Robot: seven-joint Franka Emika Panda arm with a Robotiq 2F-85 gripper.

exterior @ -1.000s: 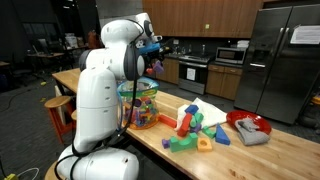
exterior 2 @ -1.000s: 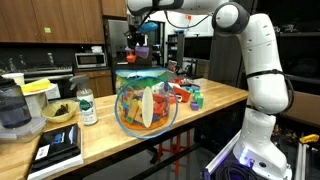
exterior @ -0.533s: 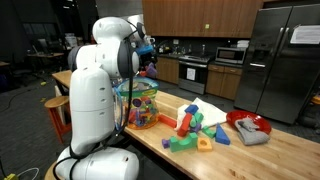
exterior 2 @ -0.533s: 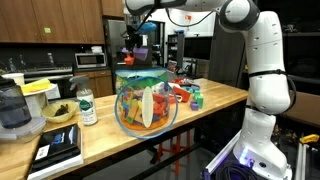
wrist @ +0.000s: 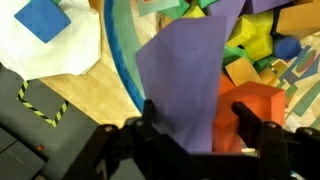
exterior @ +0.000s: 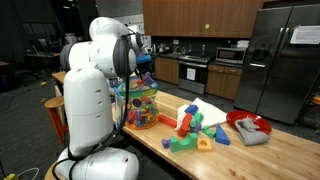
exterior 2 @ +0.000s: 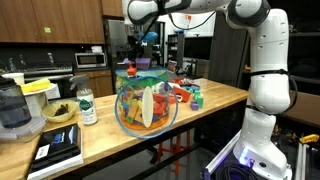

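The hand (wrist: pixel 197 120) is clamped on a purple block (wrist: pixel 185 70), held upright over the toy-filled bag (exterior 2: pixel 150 74) on the counter (exterior 2: pixel 220 98), clear of its rim

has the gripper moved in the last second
Yes. The gripper, shut on a purple block, has come down toward the bag rim in both exterior views.
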